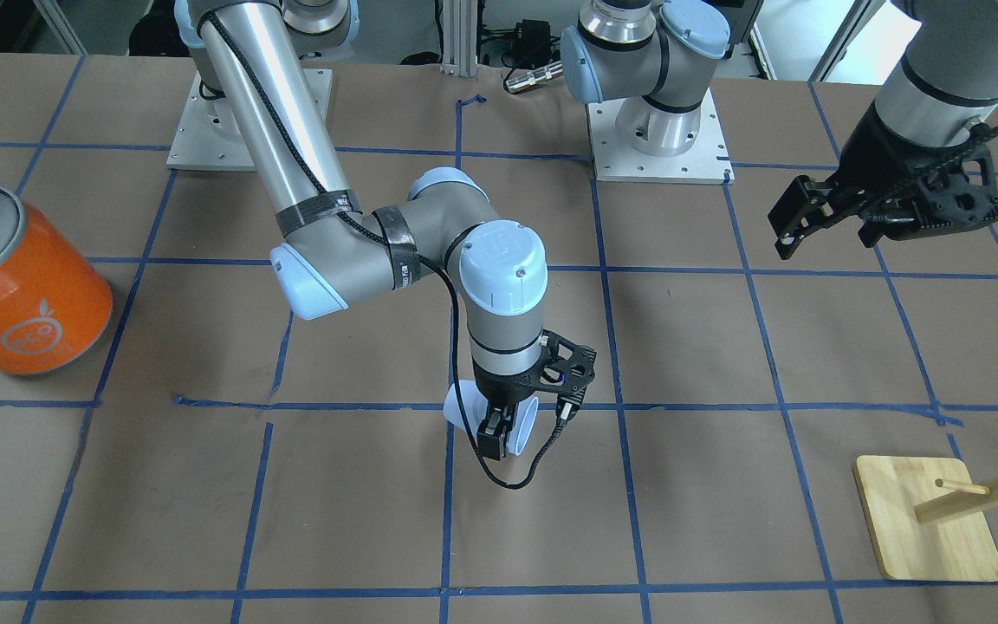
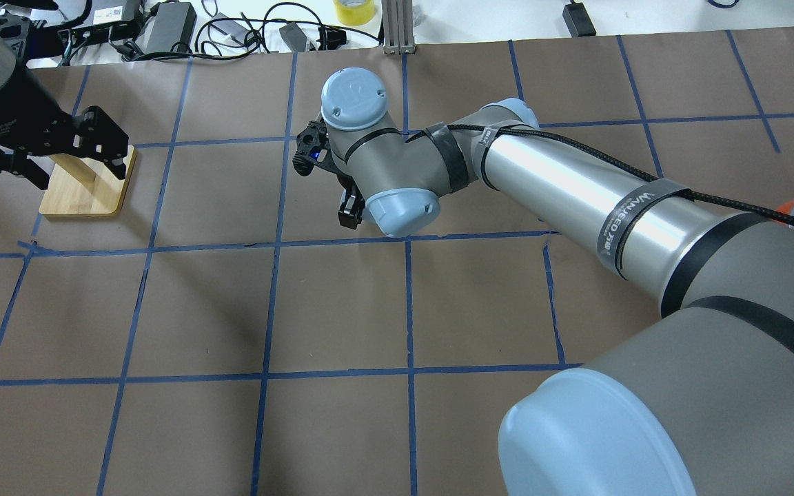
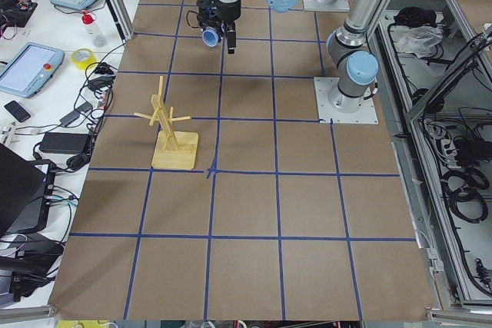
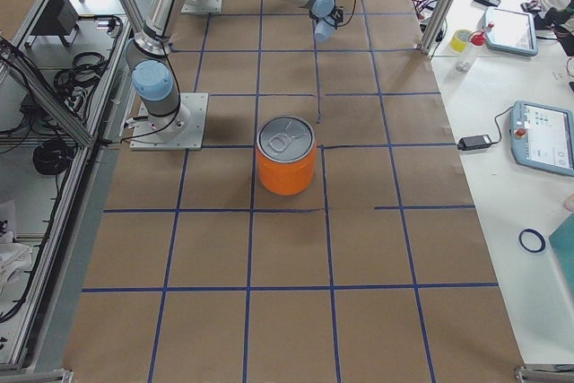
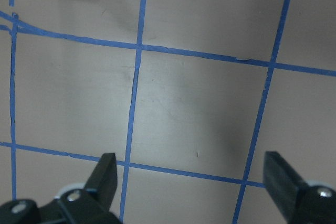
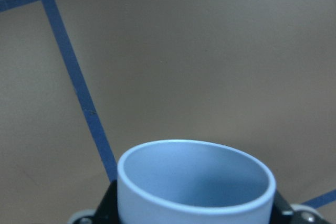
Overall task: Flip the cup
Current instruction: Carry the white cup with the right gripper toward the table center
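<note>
The cup is a small pale bluish-white tumbler. It is held tipped on its side above the middle of the table, its mouth toward the camera side in the front-facing view. My right gripper is shut on the cup, with fingers on either side of its wall. The right wrist view looks across the cup's open rim and light blue inside. In the overhead view the wrist hides the cup and only a finger shows. My left gripper is open and empty, raised near the wooden stand.
A large orange can with a silver lid stands at the table's end on my right side. A wooden peg stand on a square base stands on my left side, partly under the left gripper. Blue tape lines grid the brown table.
</note>
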Robot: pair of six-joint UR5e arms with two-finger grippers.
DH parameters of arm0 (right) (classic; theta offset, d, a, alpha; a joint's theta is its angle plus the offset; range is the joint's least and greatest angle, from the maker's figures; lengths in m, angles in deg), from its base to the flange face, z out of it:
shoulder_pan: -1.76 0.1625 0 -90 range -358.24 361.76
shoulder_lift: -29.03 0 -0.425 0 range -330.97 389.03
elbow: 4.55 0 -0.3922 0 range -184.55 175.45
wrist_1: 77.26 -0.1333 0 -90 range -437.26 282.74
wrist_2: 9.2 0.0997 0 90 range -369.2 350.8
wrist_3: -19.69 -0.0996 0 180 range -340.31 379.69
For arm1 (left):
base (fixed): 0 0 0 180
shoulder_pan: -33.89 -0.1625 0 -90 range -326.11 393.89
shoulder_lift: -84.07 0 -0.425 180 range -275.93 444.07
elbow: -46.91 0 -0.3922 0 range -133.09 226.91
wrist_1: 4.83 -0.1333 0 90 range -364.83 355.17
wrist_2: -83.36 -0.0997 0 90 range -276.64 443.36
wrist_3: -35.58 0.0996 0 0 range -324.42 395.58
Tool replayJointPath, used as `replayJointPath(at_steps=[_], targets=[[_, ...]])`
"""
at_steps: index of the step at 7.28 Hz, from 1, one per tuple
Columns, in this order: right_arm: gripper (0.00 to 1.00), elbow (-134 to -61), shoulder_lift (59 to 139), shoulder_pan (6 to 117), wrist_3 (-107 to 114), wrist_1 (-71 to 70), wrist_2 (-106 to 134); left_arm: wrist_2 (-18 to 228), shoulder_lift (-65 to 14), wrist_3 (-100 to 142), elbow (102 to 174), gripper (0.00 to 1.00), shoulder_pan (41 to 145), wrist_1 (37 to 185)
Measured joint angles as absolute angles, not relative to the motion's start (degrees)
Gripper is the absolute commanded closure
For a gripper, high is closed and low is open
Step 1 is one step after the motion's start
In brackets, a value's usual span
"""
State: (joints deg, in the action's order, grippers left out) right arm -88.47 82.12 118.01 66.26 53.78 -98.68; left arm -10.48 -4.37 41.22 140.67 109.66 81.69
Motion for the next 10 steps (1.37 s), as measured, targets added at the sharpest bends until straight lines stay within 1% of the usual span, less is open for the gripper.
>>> replayJointPath(at_steps=[3, 10], targets=[[1.0, -88.6, 80.74, 118.5, 73.52, 55.92, -98.33, -10.7, -4.22, 40.93, 140.71, 0.0, 109.79, 83.16], [1.0, -90.47, 81.54, 118.94, 83.47, 56.2, -96.55, -10.35, -3.5, 40.49, 141.75, 0.0, 109.83, 83.96]])
